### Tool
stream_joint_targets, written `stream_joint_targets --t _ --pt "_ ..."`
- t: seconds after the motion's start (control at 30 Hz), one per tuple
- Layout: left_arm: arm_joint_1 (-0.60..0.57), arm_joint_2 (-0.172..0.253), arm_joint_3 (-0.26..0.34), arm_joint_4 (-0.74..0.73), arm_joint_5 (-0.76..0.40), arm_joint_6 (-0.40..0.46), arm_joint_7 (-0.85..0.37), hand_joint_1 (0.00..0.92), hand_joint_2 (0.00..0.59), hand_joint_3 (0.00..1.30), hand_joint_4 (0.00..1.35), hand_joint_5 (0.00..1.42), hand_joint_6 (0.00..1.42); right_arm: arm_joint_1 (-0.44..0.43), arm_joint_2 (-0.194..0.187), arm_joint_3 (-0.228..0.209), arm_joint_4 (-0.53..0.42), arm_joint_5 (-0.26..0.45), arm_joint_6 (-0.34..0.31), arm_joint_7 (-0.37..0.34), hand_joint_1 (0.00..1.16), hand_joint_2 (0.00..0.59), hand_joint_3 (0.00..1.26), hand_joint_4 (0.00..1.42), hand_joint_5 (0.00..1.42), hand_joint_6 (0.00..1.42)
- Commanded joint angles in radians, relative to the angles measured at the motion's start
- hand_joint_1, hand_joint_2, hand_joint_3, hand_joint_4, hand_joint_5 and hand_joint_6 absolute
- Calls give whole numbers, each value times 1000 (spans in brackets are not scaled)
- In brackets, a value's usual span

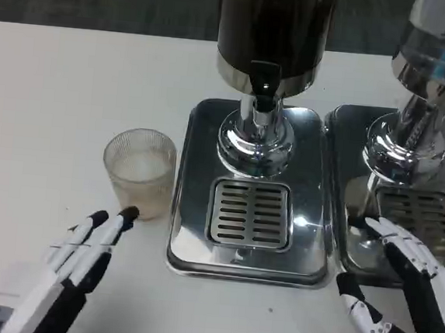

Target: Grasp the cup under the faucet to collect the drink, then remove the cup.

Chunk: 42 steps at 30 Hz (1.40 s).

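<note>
A ribbed clear cup stands on the white table, left of the steel drip tray. The faucet with its black tap juts from the dark drink dispenser, over the slotted grate. My left hand lies low at the front left, fingers straight and close together, tips just below the cup and apart from it. At the front right my right hand is open, fingers spread, holding nothing.
A second dispenser with its own steel tray stands at the right, close to my right hand. White table stretches to the left of the cup and along the front edge.
</note>
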State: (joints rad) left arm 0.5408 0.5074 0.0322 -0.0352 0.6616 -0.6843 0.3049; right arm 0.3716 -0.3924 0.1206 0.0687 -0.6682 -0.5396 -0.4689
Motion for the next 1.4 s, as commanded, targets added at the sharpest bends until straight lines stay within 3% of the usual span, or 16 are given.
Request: stream_joint_targets --t 0.03,0.4,0.53,1.0,1.4 --pt "-51 -16 37 38 -46 -35 47 0 53 0 0 25 72 16 12 -15 -29 13 7 6 351 405 259 197 195 381" --pt "-231 -11 47 167 -167 -7 -25 47 45 10 0 89 82 33 47 -9 -46 -10 19 -3 352 405 260 197 195 384" --pt "-335 -18 31 274 -204 7 -54 53 40 10 0 102 84 26 53 -6 -42 -10 20 -3 352 405 262 207 206 385" --pt "-630 -13 -9 641 -248 -39 -67 93 34 10 4 134 141 29 75 0 -53 -20 31 -4 352 405 292 220 221 388" --pt "-774 8 -67 864 -249 -50 -104 190 26 10 19 157 188 28 92 11 -61 -39 35 -12 352 405 303 234 230 406"
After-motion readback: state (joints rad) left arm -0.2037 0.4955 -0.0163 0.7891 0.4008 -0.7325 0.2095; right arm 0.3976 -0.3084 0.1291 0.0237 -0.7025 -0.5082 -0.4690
